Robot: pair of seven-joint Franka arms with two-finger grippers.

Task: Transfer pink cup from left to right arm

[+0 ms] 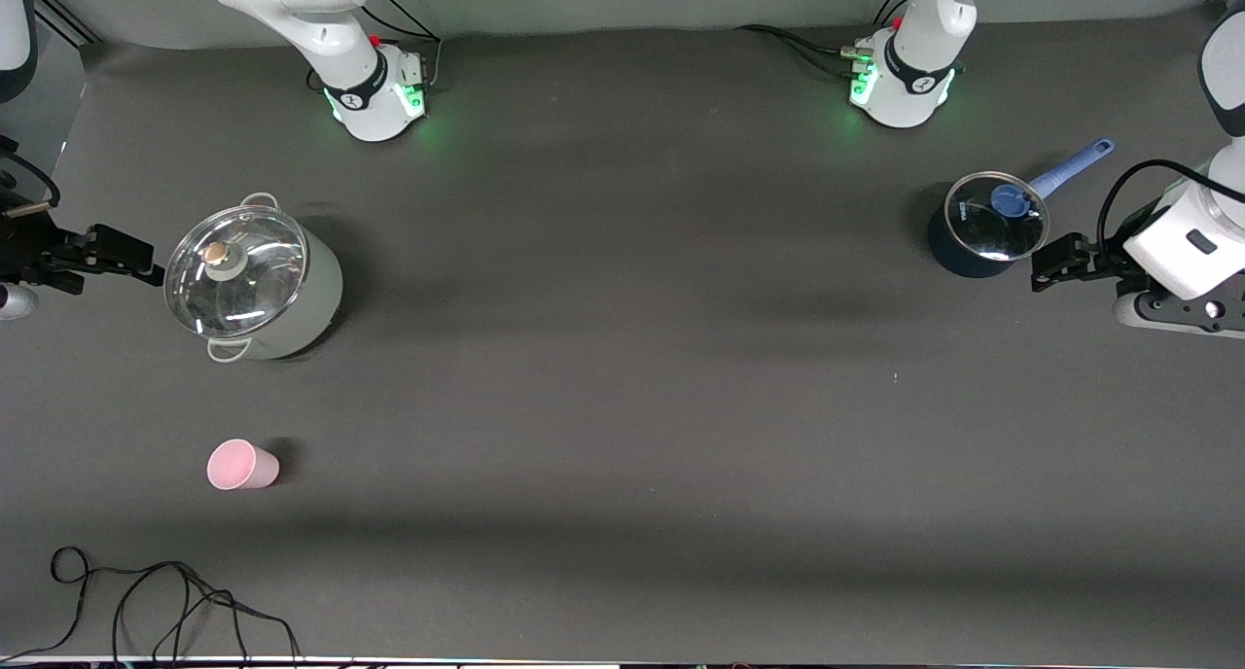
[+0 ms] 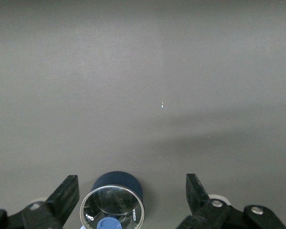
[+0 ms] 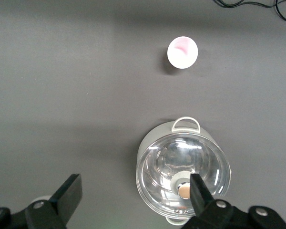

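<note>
My pink cup [image 1: 242, 464] stands upright on the dark counter [image 1: 622, 406] at my right arm's end, nearer the front camera than the white lidded pot [image 1: 255, 283] and held by neither hand. My right hand [image 1: 107, 254] hovers just beside that pot with its fingers spread wide and nothing between them; my right wrist view shows the cup well out ahead of it, past the pot. My left hand [image 1: 1062, 262] hangs at the other end, right by the dark blue saucepan [image 1: 984, 226] with the glass lid, fingers likewise apart and empty; the cup is well away from it and out of its wrist view.

The scene fits two readings: a cup waiting to be fetched for the hand-over, or a cup set down at the receiving arm's end once the pass was made. I cannot say which.

The cup looks small, matte pale pink, with an open round mouth facing up and walls narrowing toward the base. It is probably light and easy to tip.
</note>
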